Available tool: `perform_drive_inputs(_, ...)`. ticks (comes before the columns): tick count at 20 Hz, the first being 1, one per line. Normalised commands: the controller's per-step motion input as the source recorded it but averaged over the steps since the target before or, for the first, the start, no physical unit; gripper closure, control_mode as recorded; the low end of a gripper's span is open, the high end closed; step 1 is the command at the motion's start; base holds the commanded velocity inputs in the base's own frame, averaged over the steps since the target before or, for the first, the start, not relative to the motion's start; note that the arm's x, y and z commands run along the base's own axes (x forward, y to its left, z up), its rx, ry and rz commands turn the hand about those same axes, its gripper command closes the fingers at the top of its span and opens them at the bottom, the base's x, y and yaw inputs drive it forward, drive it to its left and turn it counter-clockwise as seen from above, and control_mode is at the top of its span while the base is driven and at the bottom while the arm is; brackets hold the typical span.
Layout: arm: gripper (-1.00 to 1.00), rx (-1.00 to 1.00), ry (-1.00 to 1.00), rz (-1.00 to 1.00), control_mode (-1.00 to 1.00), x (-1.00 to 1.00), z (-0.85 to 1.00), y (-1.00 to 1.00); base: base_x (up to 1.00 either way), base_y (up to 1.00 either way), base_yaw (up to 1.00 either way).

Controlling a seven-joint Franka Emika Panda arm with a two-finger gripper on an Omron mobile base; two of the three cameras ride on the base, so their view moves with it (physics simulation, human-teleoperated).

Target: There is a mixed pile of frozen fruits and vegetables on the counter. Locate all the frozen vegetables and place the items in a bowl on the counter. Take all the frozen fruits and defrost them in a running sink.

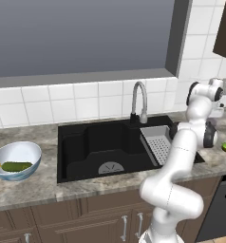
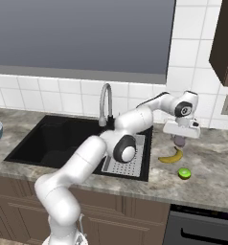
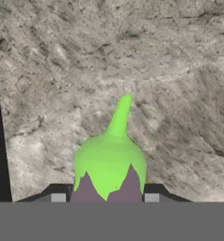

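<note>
- The gripper (image 2: pixel 180 140) is clamped on the eggplant (image 2: pixel 180 140), a grey-purple lump hanging just under the white hand, lifted off the counter (image 2: pixel 211 167) at the right of the sink (image 2: pixel 53 139)
- In the hand view the eggplant's bright green cap and stem (image 3: pixel 115 155) sit between the dark finger tips (image 3: pixel 57 197), with the stem pointing to the top of the view, so its long axis runs across the gripper's own line and the purple body is pinched across its width
- The relation the next move turns on: the bowl (image 1: pixel 16 160) lies far to the left, on the counter on the other side of the sink, well apart from the hand, so the carry has to sweep across the whole black basin and past the chrome faucet (image 1: pixel 139 100)
- The dark green cucumber (image 1: pixel 16 166) already lies in the bowl, along its bottom, so by my reading one vegetable is done and this is the second
- The banana (image 2: pixel 171 156) lies on the counter just below and slightly left of the held eggplant, and the lime (image 2: pixel 184 173) sits nearer the counter's front edge; both fruits are not yet in the sink
- The perforated tray (image 2: pixel 127 159) sits at the right end of the basin, under the likely path, so I judge that the eggplant must stay high enough to pass over it and the faucet
</note>
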Motion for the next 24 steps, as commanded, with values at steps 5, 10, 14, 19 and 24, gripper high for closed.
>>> perform_drive_inputs(5,1.00,-0.01,-0.06,0.01,-1.00,0.01,0.00,0.47,0.00,0.00,0.00)
perform_drive_inputs(10,1.00,-0.04,-0.16,0.00,-1.00,0.00,0.02,0.41,0.00,0.00,0.00)
perform_drive_inputs(14,1.00,-0.04,-0.15,0.00,-1.00,0.00,0.00,0.42,0.00,0.00,0.00)
perform_drive_inputs(19,1.00,-0.04,-0.11,0.00,-1.00,0.00,0.01,0.43,0.00,0.00,0.00)
perform_drive_inputs(24,1.00,-0.01,-0.03,0.00,-1.00,-0.05,0.12,0.42,0.00,0.00,0.00)
